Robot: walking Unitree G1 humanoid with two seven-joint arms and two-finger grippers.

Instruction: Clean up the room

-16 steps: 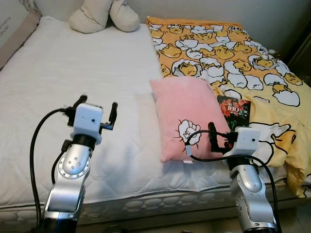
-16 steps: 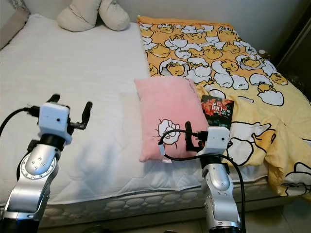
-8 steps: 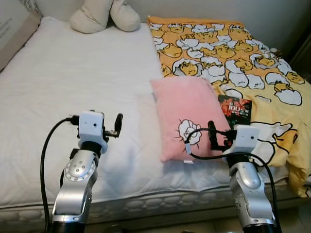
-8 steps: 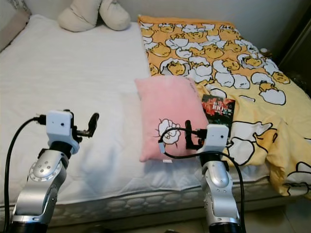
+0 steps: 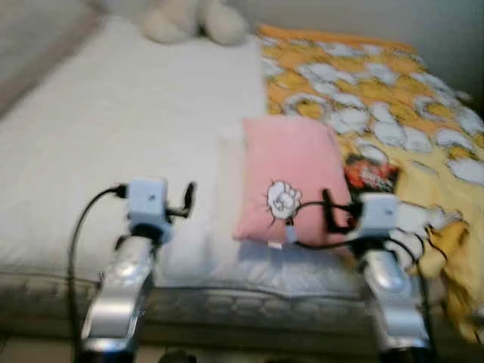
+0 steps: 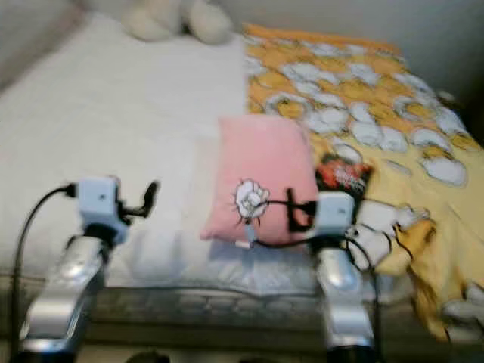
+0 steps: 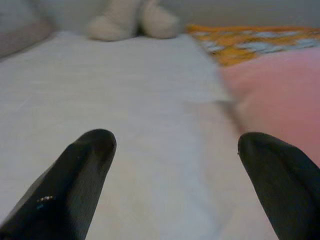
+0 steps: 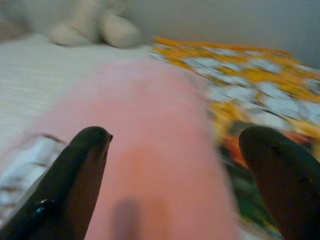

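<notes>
A: Pink pillow posn? 
B: Flat on white bed, beside yellow blanket.
A: Grippers?
B: Left gripper spread over sheet; right gripper spread, raised over pillow.

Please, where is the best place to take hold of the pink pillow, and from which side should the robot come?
Probably the near short edge of the pink pillow, from the foot of the bed. That edge lies closest to the robot, and the pillow lies flat and lengthwise, away from it. The right pincer is open and already points along it. The soft edge should pinch easily between the fingers.
</notes>
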